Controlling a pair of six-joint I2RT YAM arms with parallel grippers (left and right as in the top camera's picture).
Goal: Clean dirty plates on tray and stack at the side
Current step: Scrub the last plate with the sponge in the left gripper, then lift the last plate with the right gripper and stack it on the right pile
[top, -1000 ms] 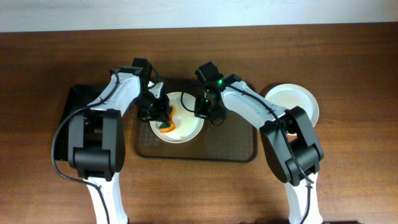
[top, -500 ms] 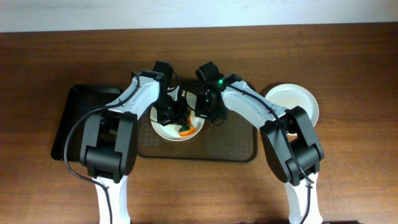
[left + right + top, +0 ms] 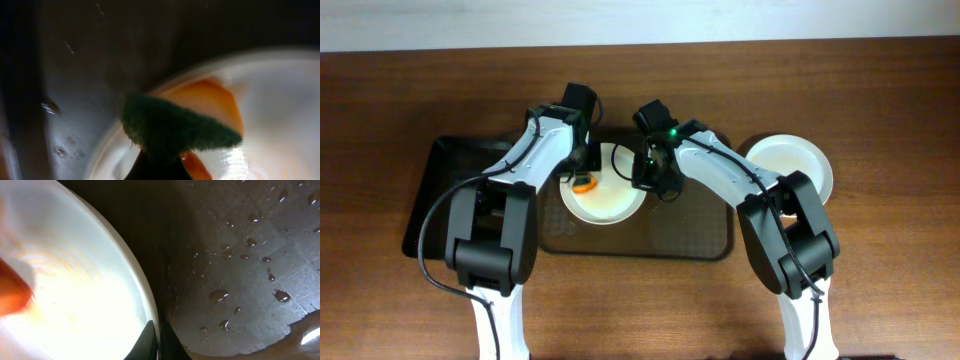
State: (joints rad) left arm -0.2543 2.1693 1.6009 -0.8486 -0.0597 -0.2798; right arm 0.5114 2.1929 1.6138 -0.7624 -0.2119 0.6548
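left pincer [image 3: 582, 174] and right pincer [image 3: 648, 180] flank the plate [image 3: 610, 205]; tray [image 3: 695, 230] open on right.

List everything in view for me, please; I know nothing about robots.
Table: one, brown wood, beneath everything.
Large tray: one, brown-grey, wet, mid-table.
Small tray: one, glossy black, left of large tray.
Smeared plate: one, white, faint orange smears, on large tray's left half.
Side plate: white, on table right of large tray; single or stack, cannot tell.
Sponge: one, orange with green face, at smeared plate's left rim.
Left gripper: one, dark, shut on sponge.
Right gripper: one, dark, pinching smeared plate's right rim.
Arms: two, white and black.
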